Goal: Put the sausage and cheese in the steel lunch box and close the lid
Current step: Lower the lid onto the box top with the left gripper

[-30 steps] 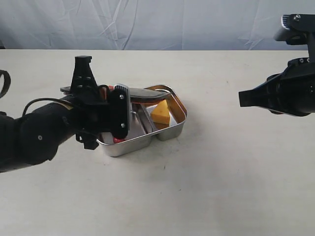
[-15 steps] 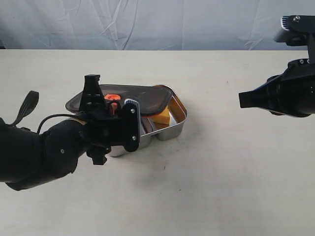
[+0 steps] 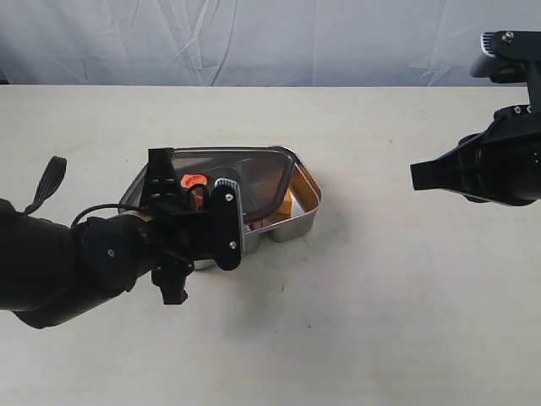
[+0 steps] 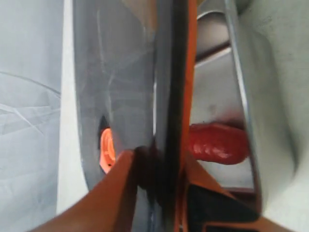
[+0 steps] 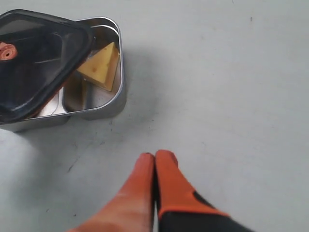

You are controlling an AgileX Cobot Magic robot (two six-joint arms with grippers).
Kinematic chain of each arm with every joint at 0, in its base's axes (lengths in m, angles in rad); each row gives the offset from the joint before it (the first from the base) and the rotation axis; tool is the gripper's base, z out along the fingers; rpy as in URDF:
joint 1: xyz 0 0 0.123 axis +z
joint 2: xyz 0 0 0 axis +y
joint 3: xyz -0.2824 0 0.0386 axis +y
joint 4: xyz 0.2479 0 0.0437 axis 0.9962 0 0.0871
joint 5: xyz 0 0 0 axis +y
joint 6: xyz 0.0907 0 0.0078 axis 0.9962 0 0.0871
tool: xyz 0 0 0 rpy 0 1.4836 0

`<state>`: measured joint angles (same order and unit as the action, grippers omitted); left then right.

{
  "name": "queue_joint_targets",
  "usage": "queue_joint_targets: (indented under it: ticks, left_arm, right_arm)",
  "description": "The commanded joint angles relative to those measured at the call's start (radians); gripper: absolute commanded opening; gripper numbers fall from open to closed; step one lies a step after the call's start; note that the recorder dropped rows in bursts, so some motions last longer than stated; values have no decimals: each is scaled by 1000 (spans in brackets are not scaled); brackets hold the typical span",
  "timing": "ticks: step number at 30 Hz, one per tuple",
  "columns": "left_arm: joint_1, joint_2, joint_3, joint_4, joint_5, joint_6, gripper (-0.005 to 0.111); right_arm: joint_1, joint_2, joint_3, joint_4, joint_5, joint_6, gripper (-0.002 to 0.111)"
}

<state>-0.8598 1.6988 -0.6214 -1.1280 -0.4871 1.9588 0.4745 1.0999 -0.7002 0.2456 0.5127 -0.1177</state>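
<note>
My left gripper is opening at the near edge of the dark smoky lid. The lid sits tilted over the steel lunch box, with its orange tab on top. In the left wrist view the lid is edge-on, and the red sausage lies under it in the box. The right wrist view shows the lid over most of the box, with the cheese showing in the uncovered end compartment. My right gripper is shut and empty, raised far to the right.
The box stands on a pale tabletop in front of a white cloth backdrop. My bulky left arm lies low across the table in front of the box's left end.
The left arm has swung the lid down from nearly upright to almost flat over the box, now covering the sausage and most of the cheese. The right arm has not moved.
</note>
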Motion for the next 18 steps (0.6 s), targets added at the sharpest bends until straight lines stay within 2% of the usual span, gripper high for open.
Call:
queue_joint_targets:
  ticks: [1,7,13,18]
  left_arm:
    - [-9,12,13,-104,106,-4,35]
    - [-9,0,13,-137,127,-4,35]
    - [-9,-81,13,-177,177,-4,48]
    - [-9,-99,13,-200,200,-4,50]
  right_arm:
    - [2,-4,-5,-12,4,2,0]
    - [2,-4,-5,-12,10,2,0]
    - [2,-4,-5,-12,14,2,0]
    - [2,-4,-5,-10,25,5,0]
